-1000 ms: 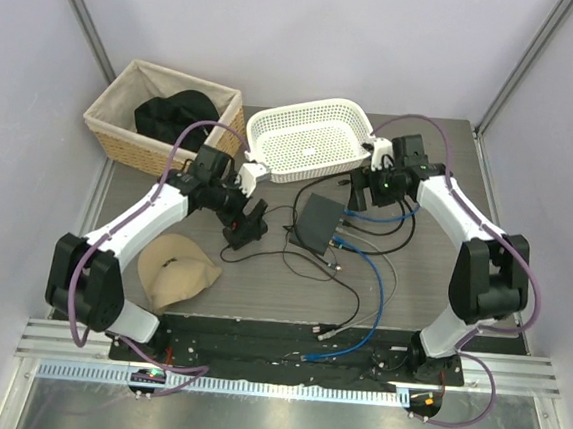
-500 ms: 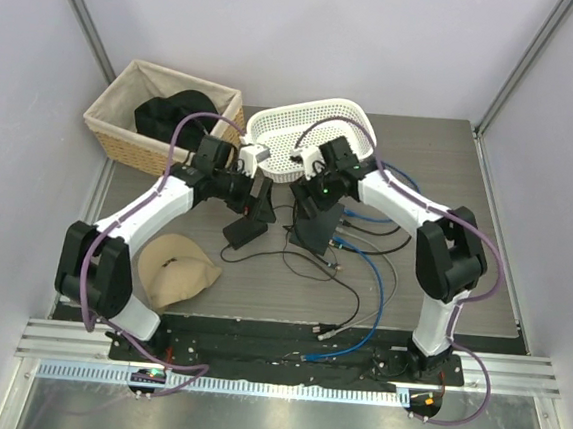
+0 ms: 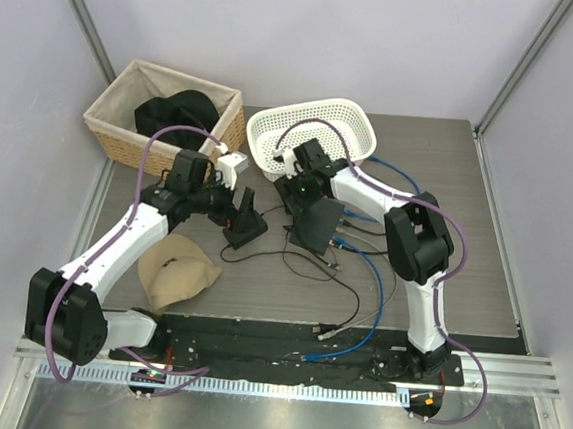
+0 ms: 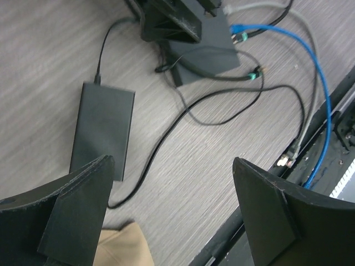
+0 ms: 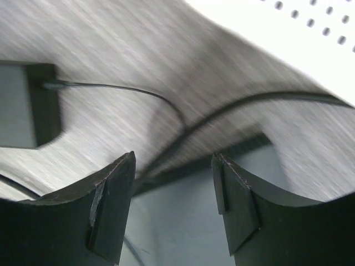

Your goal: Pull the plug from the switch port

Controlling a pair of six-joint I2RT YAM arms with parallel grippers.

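Observation:
The switch (image 3: 321,226) is a flat black box lying at the table's middle; in the left wrist view the switch (image 4: 208,50) sits at the top. A blue cable's plug (image 4: 239,34) sits at its edge, beside a grey cable, and the plugs (image 3: 340,243) line the switch's right edge. My right gripper (image 3: 295,201) hovers over the switch's far left corner, its jaws apart and nothing between them; the switch's top face (image 5: 183,221) fills the gap under my right gripper (image 5: 173,194). My left gripper (image 3: 244,211) hangs wide open and empty above the table, and the left gripper (image 4: 175,194) shows tabletop and a black cable between its fingers.
A black power-adapter brick (image 3: 246,233) lies left of the switch, its thin lead curling across the table. A white plastic basket (image 3: 313,137) stands behind, a wicker basket (image 3: 165,114) at the back left, a tan cloth (image 3: 176,270) at the near left. Loose blue and black cables (image 3: 375,293) trail toward the front edge.
My right arm has swung left from beyond the switch's right side to above its far left corner, its jaws narrowing. My left gripper has risen a little, still wide open.

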